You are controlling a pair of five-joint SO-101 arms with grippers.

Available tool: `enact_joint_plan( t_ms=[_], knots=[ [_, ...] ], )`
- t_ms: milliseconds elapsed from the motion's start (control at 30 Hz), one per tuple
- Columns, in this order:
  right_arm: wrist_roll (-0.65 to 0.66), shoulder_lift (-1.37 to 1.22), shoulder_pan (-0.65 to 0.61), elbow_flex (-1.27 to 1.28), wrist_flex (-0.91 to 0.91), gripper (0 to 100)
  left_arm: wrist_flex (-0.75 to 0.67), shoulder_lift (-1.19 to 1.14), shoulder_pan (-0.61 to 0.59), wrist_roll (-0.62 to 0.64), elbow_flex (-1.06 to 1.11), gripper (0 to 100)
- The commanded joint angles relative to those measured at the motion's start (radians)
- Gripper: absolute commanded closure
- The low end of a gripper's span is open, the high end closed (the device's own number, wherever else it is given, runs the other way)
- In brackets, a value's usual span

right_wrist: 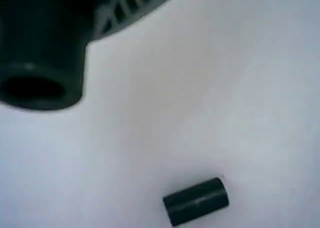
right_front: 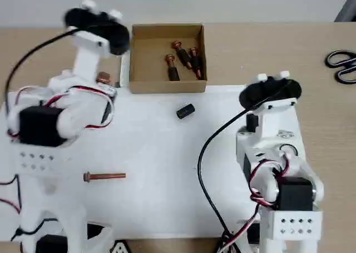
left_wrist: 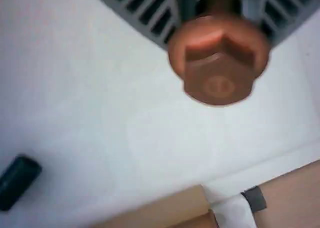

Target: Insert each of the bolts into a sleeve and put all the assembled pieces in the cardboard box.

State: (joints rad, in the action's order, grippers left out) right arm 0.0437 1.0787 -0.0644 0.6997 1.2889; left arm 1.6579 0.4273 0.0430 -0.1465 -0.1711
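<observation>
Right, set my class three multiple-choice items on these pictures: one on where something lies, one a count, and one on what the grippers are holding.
1. Where does the loose bolt lie?
A. On the bare wooden tabletop.
B. On the white mat.
C. Off the table, on the floor.

2. How many assembled pieces are in the cardboard box?
A. One.
B. Five.
C. Three.

3. What do the left gripper and the right gripper hold?
A. Left a bolt, right a sleeve.
B. Both nothing.
C. Left a sleeve, right a bolt.

Answers:
1 B: the high view shows it flat on the mat, apart from the box.
2 C: three bolts in sleeves lie inside the box.
3 A: each wrist view shows its own gripper clamping that part.
</observation>
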Motion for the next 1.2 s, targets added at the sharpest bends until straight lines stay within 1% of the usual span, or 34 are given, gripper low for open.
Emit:
enact_joint_plan(
  t_ms=[0, 100, 233, 367, 533, 700, 833, 967, 1067, 1167],
  knots=[
    [-0.023, 0.018, -0.059, -0.006, -0.047, 99.5, -0.041, 0.077, -0.009, 0.095, 0.013, 99],
    [-0.023, 0.019, -0.096, -0.006, -0.045, 99.5, -0.054, 0.153, -0.011, 0.15, 0.085, 99],
    [-0.023, 0.038, -0.102, -0.006, -0.045, 99.5, -0.133, 0.308, -0.009, 0.201, 0.226, 99],
    [-0.021, 0.107, -0.102, 0.014, -0.045, 99.5, -0.219, 0.505, -0.009, 0.206, 0.44, 99],
    [-0.015, 0.228, -0.104, 0.097, -0.039, 99.5, -0.365, 0.781, -0.015, 0.206, 0.733, 99],
    [-0.014, 0.367, -0.163, 0.183, -0.038, 99.5, -0.517, 1.049, -0.015, 0.215, 1.02, 99],
    [-0.012, 0.476, -0.205, 0.285, -0.044, 99.5, -0.606, 1.234, -0.011, 0.304, 1.194, 99],
    [0.049, 0.602, -0.242, 0.371, -0.047, 99.5, -0.611, 1.361, -0.008, 0.402, 1.287, 99],
    [0.064, 0.728, -0.265, 0.437, -0.051, 99.5, -0.609, 1.393, -0.008, 0.482, 1.322, 99],
    [0.08, 0.737, -0.274, 0.482, -0.096, 99.5, -0.612, 1.389, -0.008, 0.582, 1.323, 99]
  ],
)
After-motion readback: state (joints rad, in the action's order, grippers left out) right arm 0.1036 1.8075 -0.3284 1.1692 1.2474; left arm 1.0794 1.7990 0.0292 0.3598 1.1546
